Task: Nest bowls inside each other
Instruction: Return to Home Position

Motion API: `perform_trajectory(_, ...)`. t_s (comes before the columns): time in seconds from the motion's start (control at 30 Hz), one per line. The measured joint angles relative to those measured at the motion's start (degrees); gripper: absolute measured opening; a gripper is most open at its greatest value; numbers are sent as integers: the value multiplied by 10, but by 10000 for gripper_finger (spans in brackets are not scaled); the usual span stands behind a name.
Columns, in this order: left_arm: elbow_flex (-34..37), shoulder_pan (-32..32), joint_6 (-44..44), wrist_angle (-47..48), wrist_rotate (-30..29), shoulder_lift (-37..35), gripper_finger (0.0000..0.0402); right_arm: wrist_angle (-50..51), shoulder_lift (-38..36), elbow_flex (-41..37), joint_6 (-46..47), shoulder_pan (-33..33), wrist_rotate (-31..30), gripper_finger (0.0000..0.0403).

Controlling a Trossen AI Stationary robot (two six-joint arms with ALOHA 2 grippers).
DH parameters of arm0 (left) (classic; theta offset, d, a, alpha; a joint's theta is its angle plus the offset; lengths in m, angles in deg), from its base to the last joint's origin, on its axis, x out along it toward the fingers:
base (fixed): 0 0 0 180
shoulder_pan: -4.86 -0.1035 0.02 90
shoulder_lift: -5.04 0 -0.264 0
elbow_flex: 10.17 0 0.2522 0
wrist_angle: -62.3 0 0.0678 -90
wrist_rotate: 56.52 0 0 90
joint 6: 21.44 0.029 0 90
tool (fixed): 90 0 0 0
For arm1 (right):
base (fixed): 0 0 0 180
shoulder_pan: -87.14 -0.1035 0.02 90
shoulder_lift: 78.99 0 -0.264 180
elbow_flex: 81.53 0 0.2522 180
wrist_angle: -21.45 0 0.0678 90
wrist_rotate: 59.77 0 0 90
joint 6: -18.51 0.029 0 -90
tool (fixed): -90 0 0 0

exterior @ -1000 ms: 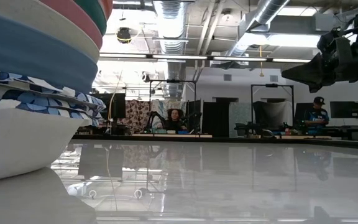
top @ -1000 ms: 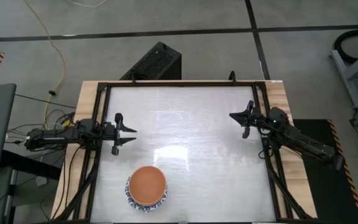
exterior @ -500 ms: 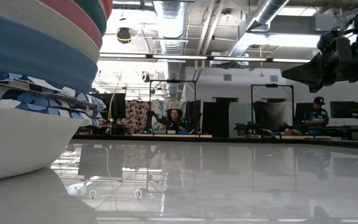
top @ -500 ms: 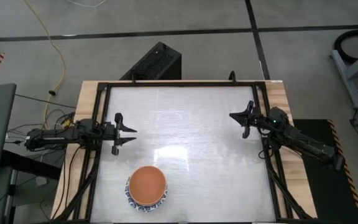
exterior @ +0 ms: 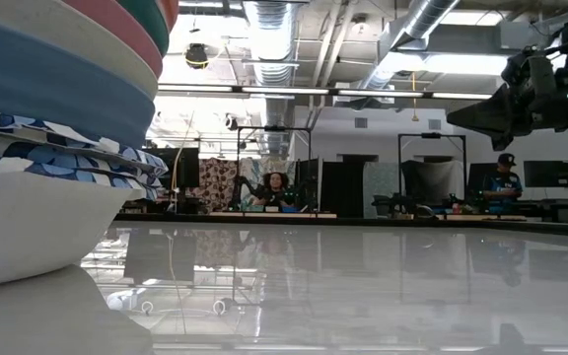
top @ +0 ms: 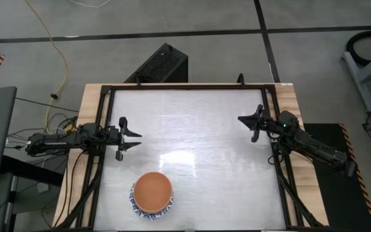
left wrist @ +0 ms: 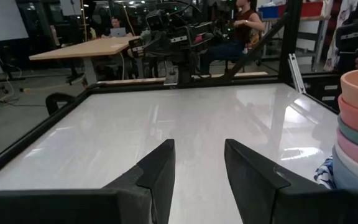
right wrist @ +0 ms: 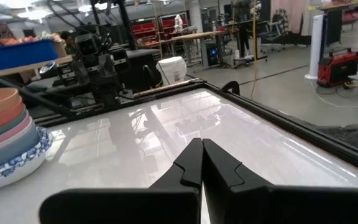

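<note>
The bowls [top: 152,193] are sitting nested in one upright stack, mouths facing up, toward the left of the surface [top: 205,122], with the orange bowl [top: 153,188] lying topmost. The left claw [top: 138,140] is hovering beside the left edge, spread open and empty. The right claw [top: 240,120] is hanging by the right edge, pressed together on nothing.

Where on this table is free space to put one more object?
Bare: the middle between the left gripper and the right gripper, the half beyond them away from the bowl stack, and from the stack to the right arm's side. Crowded only at the stack.
</note>
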Motion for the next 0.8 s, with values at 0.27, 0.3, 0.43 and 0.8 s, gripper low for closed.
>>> perform_trajectory(0.27,0,0,0,0,0,0,130,0,-1,0,80,0,-19,25)
perform_trajectory(0.3,0,0,0,0,0,0,130,1,-1,0,80,-7,-15,25)
perform_trajectory(0.43,0,0,0,0,0,0,130,1,-1,0,91,-55,-5,25)
perform_trajectory(0.8,0,0,0,0,0,0,130,-8,-1,0,49,-265,-242,25)
